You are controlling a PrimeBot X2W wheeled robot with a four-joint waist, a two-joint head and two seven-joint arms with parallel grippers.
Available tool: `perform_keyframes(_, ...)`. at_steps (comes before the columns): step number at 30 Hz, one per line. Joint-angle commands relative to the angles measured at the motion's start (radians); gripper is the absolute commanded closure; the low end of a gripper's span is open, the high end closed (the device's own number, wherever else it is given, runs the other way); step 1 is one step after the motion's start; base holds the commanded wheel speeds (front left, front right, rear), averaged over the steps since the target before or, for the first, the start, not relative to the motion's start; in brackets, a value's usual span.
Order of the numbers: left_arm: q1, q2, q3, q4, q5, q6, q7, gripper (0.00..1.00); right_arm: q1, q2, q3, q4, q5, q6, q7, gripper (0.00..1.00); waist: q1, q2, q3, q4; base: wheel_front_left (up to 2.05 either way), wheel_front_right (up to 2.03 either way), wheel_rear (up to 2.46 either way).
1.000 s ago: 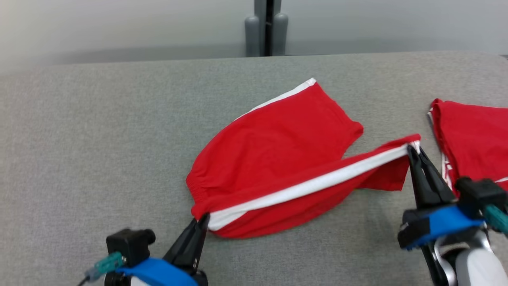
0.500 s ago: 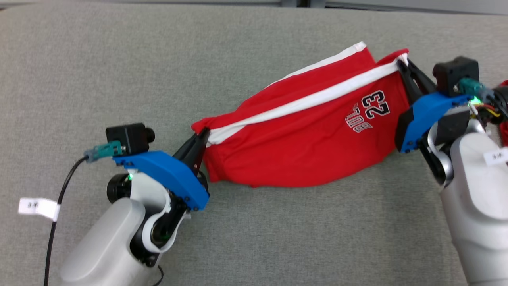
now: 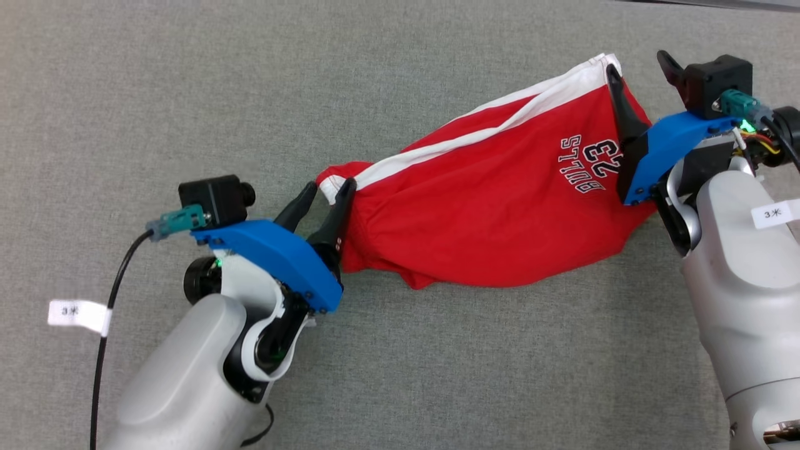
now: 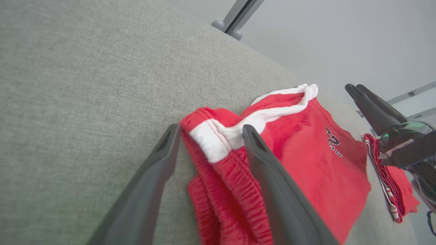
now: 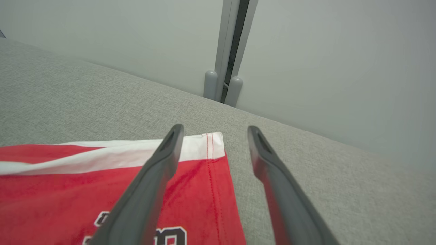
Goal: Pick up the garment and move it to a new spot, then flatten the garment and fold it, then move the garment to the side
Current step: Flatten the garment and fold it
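Grey woven fabric covers the worktop (image 3: 187, 94), and the red garment (image 3: 494, 212), a pair of shorts with a white side stripe, lies bunched on it in a slanted strip. My right end effector (image 3: 636, 62) is at the garment's hem end, fingers spread, one over the cloth and one beyond its edge. My left end effector (image 3: 330, 187) is at the garment's waistband end, fingers apart astride the white-banded corner. The printed number 23 (image 3: 590, 164) sits near the hem end.

Left gripper (image 3: 330, 185) and right gripper (image 3: 637, 61) now spread apart, red shorts (image 3: 500, 212) let go, top layer settled flat
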Motion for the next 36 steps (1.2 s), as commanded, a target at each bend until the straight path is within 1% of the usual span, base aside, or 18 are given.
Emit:
perform_keyframes(1, 0.025, 0.01, 0.006, -0.006, 0.003, -0.005, -0.008, 0.0, -0.011, -0.001, -0.004, 0.014, -0.006, 0.0, -0.015, 0.0, -0.0002, 0.0, -0.008, -0.003, 0.0, 0.0, 0.0)
perform_keyframes(7, 0.105, 0.08, 0.022, -0.075, 0.037, -0.012, -0.083, 0.0, 0.013, -0.02, -0.009, 0.094, 0.002, 0.0, -0.06, 0.0, -0.0002, 0.0, -0.055, -0.011, 0.0, 0.0, 0.0)
perform_keyframes(10, 0.141, 0.131, 0.05, -0.099, 0.086, 0.015, -0.155, 0.0, 0.028, -0.033, -0.004, 0.132, 0.016, 0.0, -0.041, 0.0, -0.0002, 0.0, -0.084, -0.012, 0.0, 0.0, 0.0)
perform_keyframes(14, 0.189, 0.175, 0.086, -0.107, 0.137, 0.061, -0.248, 0.0, 0.051, -0.048, 0.002, 0.188, 0.053, 0.0, 0.013, 0.0, -0.0002, 0.0, -0.114, -0.008, 0.0, 0.0, 0.0)
perform_keyframes(17, 0.231, 0.172, 0.118, -0.119, 0.121, 0.082, -0.291, 0.0, 0.064, -0.054, 0.011, 0.226, 0.085, 0.0, 0.064, 0.0, -0.0002, 0.0, -0.122, -0.004, 0.0, 0.0, 0.0)
perform_keyframes(19, 0.256, 0.188, 0.131, -0.126, 0.128, 0.094, -0.308, 0.0, 0.072, -0.053, 0.014, 0.249, 0.11, 0.0, 0.098, 0.0, -0.0002, 0.0, -0.124, 0.0, 0.0, 0.0, 0.0)
perform_keyframes(22, 0.294, 0.195, 0.149, -0.137, 0.121, 0.111, -0.327, 0.0, 0.08, -0.042, 0.028, 0.275, 0.143, 0.0, 0.146, 0.0, -0.0002, 0.0, -0.122, 0.004, 0.0, 0.0, 0.0)
perform_keyframes(23, 0.305, 0.198, 0.153, -0.14, 0.121, 0.115, -0.334, 0.0, 0.082, -0.038, 0.036, 0.279, 0.155, 0.0, 0.157, 0.04, -0.0002, 0.0, -0.121, 0.006, 0.0, 0.0, 0.0)
perform_keyframes(24, 0.316, 0.202, 0.16, -0.143, 0.125, 0.122, -0.34, 0.0, 0.085, -0.035, 0.039, 0.284, 0.169, 0.0, 0.164, 0.4, -0.0002, 0.0, -0.121, 0.007, 0.0, 0.0, 0.0)
perform_keyframes(25, 0.325, 0.204, 0.163, -0.144, 0.129, 0.126, -0.345, 0.0, 0.088, -0.032, 0.043, 0.288, 0.18, 0.0, 0.173, 0.6, -0.0002, 0.0, -0.12, 0.008, 0.0, 0.0, 0.0)
perform_keyframes(26, 0.334, 0.203, 0.167, -0.147, 0.129, 0.129, -0.349, 0.0, 0.09, -0.029, 0.049, 0.291, 0.19, 0.0, 0.178, 0.76, -0.0002, 0.0, -0.12, 0.009, 0.0, 0.0, 0.0)
perform_keyframes(27, 0.341, 0.201, 0.169, -0.149, 0.13, 0.131, -0.353, 0.0, 0.092, -0.028, 0.053, 0.29, 0.201, 0.0, 0.177, 1.0, -0.0002, 0.0, -0.12, 0.009, 0.0, 0.0, 0.0)
perform_keyframes(32, 0.358, 0.205, 0.155, -0.133, 0.183, 0.156, -0.369, 0.0, 0.094, -0.029, 0.063, 0.269, 0.236, 0.0, 0.116, 1.0, -0.0002, 0.0, -0.138, -0.002, 0.0, 0.0, 0.0)
perform_keyframes(36, 0.376, 0.197, 0.137, -0.113, 0.21, 0.16, -0.376, 0.0, 0.113, -0.011, 0.054, 0.253, 0.262, 0.0, 0.031, 1.0, -0.0002, 0.0, -0.186, -0.043, 0.0, 0.0, 0.0)
